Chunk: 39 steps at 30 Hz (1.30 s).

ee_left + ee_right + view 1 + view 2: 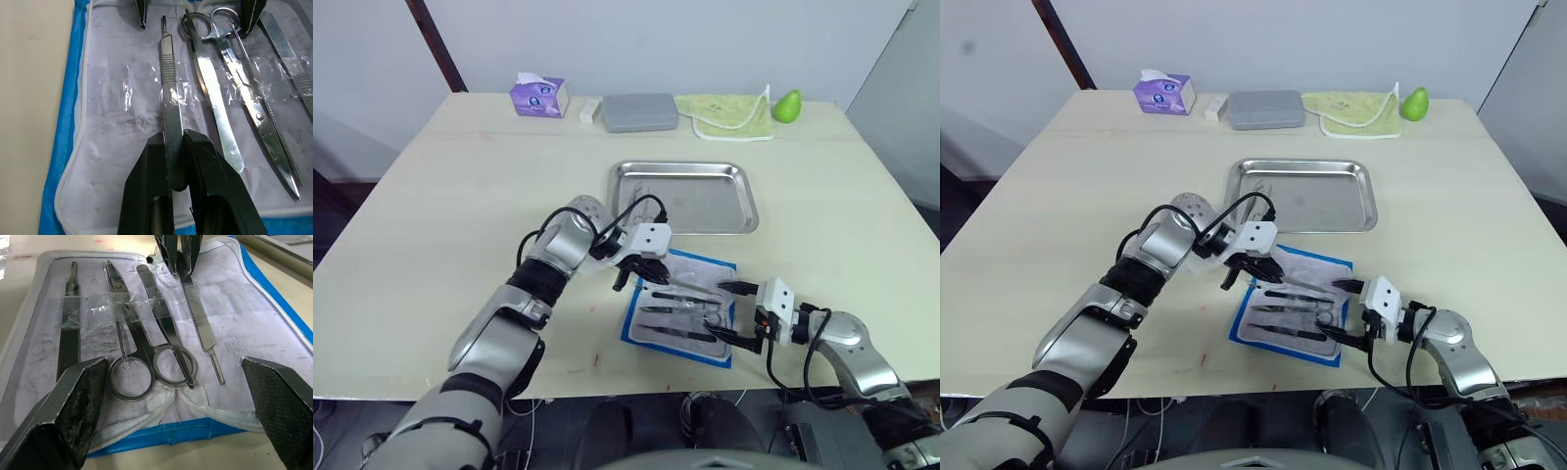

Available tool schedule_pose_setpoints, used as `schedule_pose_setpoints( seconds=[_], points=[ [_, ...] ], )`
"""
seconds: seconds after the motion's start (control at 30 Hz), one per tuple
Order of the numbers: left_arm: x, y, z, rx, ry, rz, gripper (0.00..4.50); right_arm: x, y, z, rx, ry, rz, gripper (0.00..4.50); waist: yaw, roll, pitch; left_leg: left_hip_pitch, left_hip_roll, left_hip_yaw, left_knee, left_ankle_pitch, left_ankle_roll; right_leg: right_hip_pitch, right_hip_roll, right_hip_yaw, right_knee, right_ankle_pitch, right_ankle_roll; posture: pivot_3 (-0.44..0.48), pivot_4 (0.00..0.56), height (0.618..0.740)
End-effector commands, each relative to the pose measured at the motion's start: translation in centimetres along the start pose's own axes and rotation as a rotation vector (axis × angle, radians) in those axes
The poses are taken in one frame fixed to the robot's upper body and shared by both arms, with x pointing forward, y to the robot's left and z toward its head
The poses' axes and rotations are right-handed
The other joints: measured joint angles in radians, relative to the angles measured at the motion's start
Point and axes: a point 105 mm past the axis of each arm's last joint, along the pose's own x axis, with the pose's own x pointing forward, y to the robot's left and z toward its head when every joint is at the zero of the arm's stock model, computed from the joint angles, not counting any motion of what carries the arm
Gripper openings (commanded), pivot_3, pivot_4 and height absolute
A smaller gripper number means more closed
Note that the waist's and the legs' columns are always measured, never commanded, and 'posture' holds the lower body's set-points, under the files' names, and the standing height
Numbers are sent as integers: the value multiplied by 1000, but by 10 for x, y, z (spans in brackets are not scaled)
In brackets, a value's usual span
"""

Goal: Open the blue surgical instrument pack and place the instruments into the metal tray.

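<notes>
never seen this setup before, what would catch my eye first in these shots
The opened blue surgical instrument pack lies at the table's near edge, its pale lining showing a row of instruments under clear film. The left claw is shut on a slim flat-handled tool at one side of the row, while the right claw stands wide open at the pack's opposite end. Just beyond the pack sits the shiny metal tray.

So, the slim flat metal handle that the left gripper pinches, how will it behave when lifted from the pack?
The slim flat metal handle will probably stay stiff, not bend. A clear strip crosses it, so it may resist leaving the open blue pack. Its smooth steel could slip between the left gripper fingers.
</notes>
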Motion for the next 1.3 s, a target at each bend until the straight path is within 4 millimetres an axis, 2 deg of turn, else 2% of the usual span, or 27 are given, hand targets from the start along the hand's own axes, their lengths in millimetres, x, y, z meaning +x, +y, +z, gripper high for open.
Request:
schedule_pose_setpoints(
  seconds=[0.03,0.2,0.37,0.5,0.87,0.97,1.13,1.2,1.3],
  points=[
    [-13,6,15,59,8,20,15,-11,35,-93,182,351,51,4500,-2,-1,0,0,1,0,0,0,0,0,1,0,0,0,-1,0,150,736],
    [-23,4,11,53,26,26,15,-11,36,-95,179,352,59,4500,-4,-3,-2,1,4,1,0,0,0,0,5,1,0,1,-3,0,150,736],
    [-44,1,-6,17,68,49,15,-11,36,-94,176,349,65,4500,-7,-3,-2,1,5,1,0,0,0,-1,5,2,0,2,-4,0,150,736],
    [-52,-1,-10,5,69,64,15,-10,35,-92,174,346,68,4500,-7,-4,-2,1,5,1,-1,0,0,0,5,2,0,1,-4,0,150,736],
    [-106,-20,-22,-68,-10,197,15,-12,32,-87,168,316,67,4500,-11,-3,-2,1,9,0,-2,0,0,-1,3,3,-1,1,-6,0,150,736],
    [-115,-23,-18,-98,-62,242,15,-12,31,-87,167,314,67,4500,-10,-3,-2,1,9,0,-2,0,0,-1,3,3,-1,0,-7,0,150,736],
    [-119,-16,0,-201,-232,400,15,-14,29,-87,164,316,75,4500,-9,-3,-2,2,9,1,-2,0,0,-1,3,2,-1,0,-7,0,150,736],
    [-109,-1,13,-352,-330,535,15,-15,26,-85,160,314,76,4500,-3,-3,-2,1,9,0,-2,0,0,0,3,2,-1,0,-6,0,150,736],
    [-98,17,22,-482,-325,750,15,-16,23,-81,153,310,79,4500,5,-5,-3,2,8,0,-2,0,0,0,2,2,-2,-1,-3,0,150,736]
  ],
)
